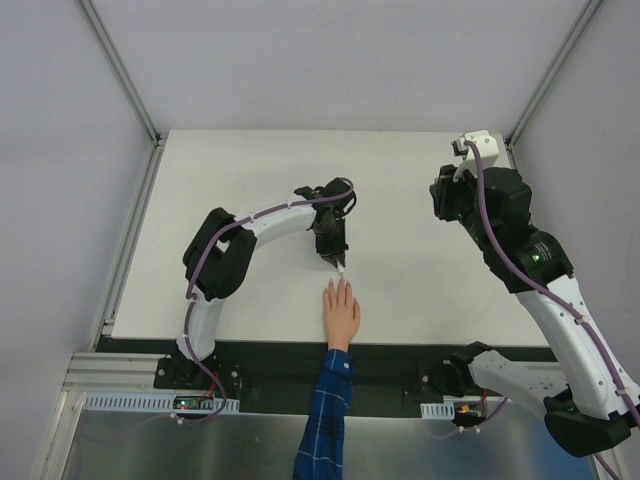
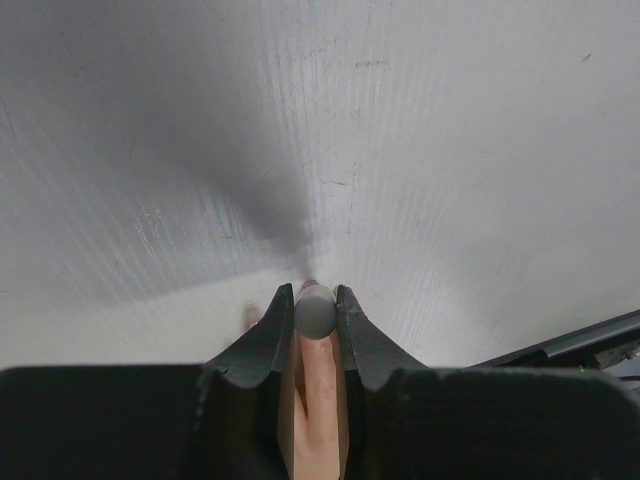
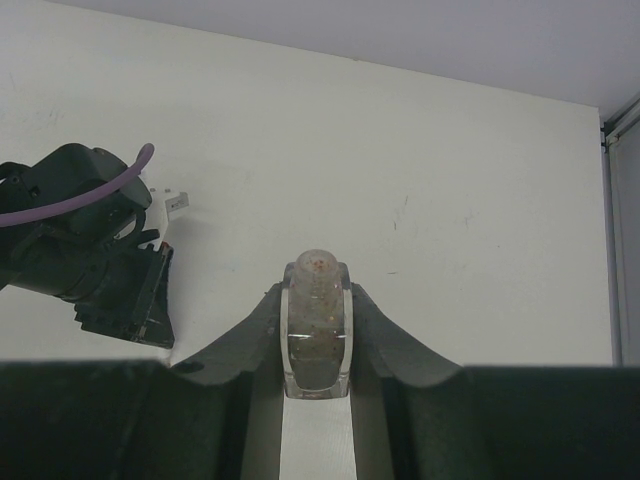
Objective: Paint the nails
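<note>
Left end effector [image 2: 315,292] pinches the brush [image 2: 314,314] by the nails [image 1: 338,286], right end effector [image 3: 316,292] grips the bottle [image 3: 317,345]; painting's on I reckon, next needs a gentle stroke.

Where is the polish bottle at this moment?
The polish bottle is clamped in the right gripper, shown in the right wrist view, raised over the right side of the table, well apart from the mannequin hand at the near edge.

Nails [image 1: 339,286] too tiny for detail from above; plaid sleeve [image 1: 326,420] partly off-frame.
</note>
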Motion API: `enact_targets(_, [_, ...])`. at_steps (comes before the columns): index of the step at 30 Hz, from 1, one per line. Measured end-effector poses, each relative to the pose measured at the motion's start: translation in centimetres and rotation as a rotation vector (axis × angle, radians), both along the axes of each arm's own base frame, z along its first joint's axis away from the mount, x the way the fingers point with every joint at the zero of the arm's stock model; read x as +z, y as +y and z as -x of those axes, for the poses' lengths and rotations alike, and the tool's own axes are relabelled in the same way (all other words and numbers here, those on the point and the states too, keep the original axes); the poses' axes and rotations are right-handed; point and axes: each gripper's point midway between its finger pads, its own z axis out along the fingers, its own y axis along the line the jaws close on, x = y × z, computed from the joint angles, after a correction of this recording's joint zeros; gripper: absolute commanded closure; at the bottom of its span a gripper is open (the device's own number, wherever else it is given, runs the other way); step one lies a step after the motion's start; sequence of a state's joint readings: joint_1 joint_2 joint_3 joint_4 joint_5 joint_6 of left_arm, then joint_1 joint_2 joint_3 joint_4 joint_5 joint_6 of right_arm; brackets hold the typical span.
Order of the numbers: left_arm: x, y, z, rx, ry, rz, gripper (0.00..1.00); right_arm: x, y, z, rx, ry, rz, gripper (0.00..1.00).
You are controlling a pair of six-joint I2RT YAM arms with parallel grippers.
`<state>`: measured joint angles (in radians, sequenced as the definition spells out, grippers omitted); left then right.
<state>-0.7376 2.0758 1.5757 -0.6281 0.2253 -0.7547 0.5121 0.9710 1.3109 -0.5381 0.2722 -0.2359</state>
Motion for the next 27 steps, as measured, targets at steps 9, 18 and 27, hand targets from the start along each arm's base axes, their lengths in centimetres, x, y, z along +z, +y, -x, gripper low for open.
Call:
enact_targets(9, [0.0, 0.43, -0.47, 0.003, -0.005, -0.001, 1.0, -0.24, 0.1, -0.17, 0.0, 0.007, 0.004, 1.0])
enact_targets(18, [0.0, 0.59, -0.67, 0.006, -0.006, 0.0, 1.0, -0.33, 0.14, -0.23, 0.0, 0.01, 0.004, 1.0])
enact_targets(27, [-0.75, 0.92, -0.2, 0.006, 0.008, -0.009, 1.0, -0.34, 0.2, -0.22, -0.002, 0.013, -0.005, 1.0])
